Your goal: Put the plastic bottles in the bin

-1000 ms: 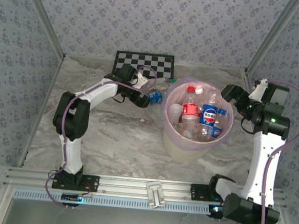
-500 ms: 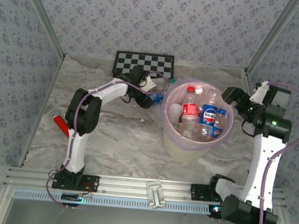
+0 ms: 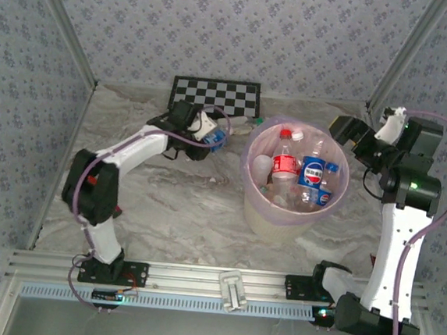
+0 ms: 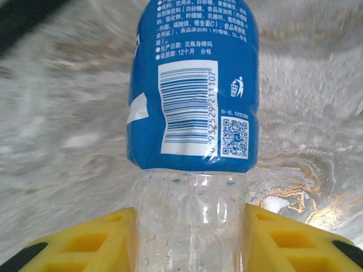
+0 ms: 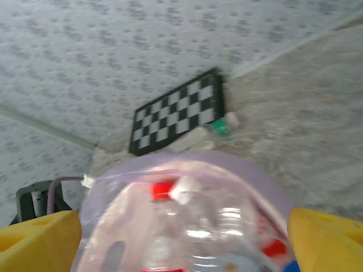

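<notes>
My left tool [image 3: 211, 135] is clamped on a blue-labelled bottle [image 4: 193, 96]. In the left wrist view its yellow fingers [image 4: 85, 243] press the clear lower body from both sides. The bottle's long axis runs straight out ahead of the tool, label end farthest from it. The bottle is off the bench [image 3: 173, 202].

From this tool the bin [image 3: 269, 222] lies to its right, near but not touching. Its rim looks higher than the tool, so I judge the coming move to be a lift and a carry rightward over the rim. The left arm is plainly the one for this. Several bottles [image 3: 285, 163] already lie inside the bin.

My right tool [image 3: 344, 131] hangs at the bin's far right rim, jaws spread wide with nothing between them. Ahead of it, past the bin, a green-capped bottle [image 5: 221, 127] lies on its side by the checkerboard [image 5: 176, 116].
</notes>
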